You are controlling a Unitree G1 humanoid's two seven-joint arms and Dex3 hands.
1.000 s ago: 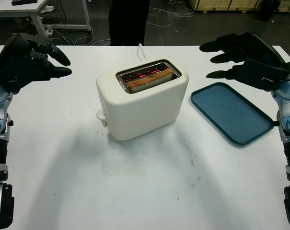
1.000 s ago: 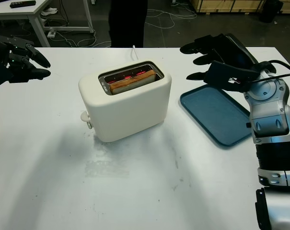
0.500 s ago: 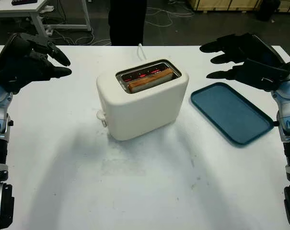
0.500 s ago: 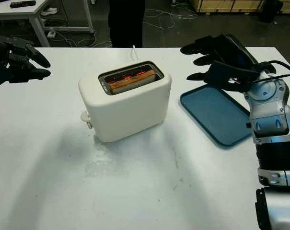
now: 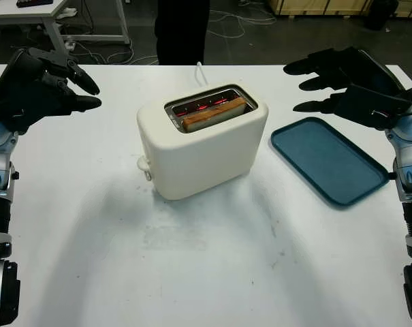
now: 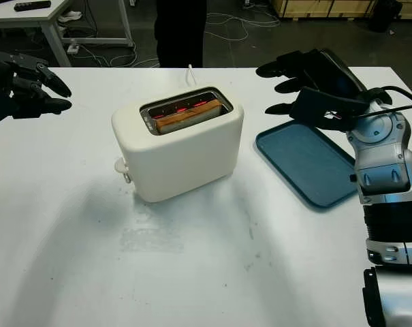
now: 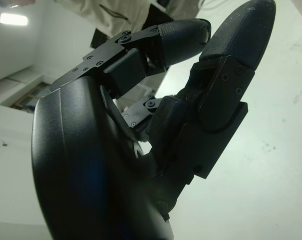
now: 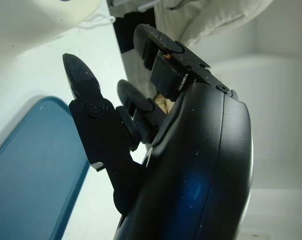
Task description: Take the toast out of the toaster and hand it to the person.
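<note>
A browned slice of toast (image 5: 214,114), light and crumbly, is seated in the cream plastic toaster (image 5: 200,146); its raised upper edge should be pinched gently. Left hand (image 5: 45,85) is nearly closed and right hand (image 5: 342,85) is held open, both empty.

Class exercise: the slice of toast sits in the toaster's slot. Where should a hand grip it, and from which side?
Probably from above: pinch the toast by its exposed top edge, across its flat faces. The toaster encloses the rest.
</note>
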